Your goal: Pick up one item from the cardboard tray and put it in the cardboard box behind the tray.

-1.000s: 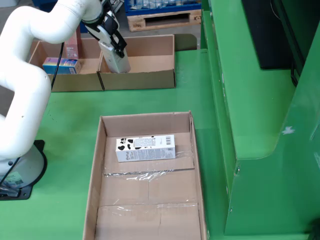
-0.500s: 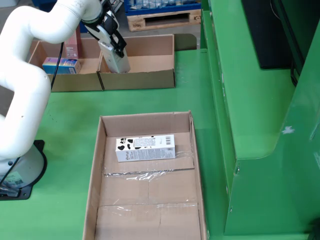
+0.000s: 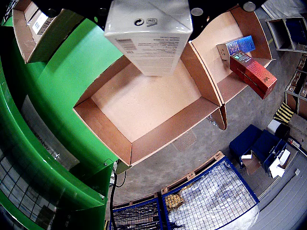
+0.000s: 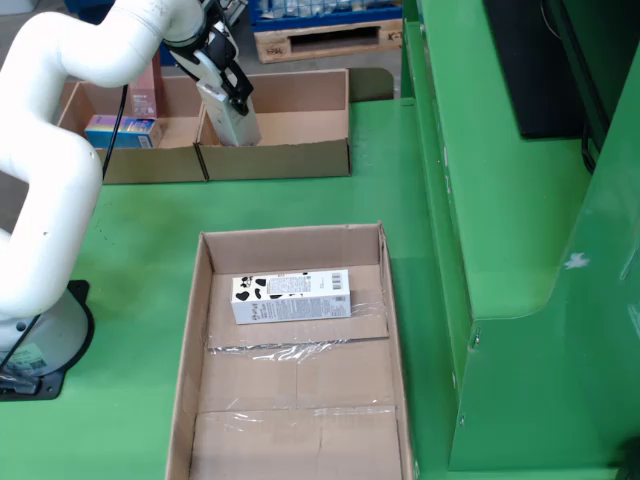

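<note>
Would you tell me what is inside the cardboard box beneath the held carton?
The cardboard box shows only bare floor. The held carton covers its far corner, so nothing can be confirmed there.

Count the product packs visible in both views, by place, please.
Held by the gripper: 1, white carton
In the front tray: 1, cow-patterned carton
In the left rear box: 2, blue pack and red pack
Total: 4

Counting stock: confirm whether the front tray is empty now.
No, one cow-patterned carton lies in the tray.
</note>
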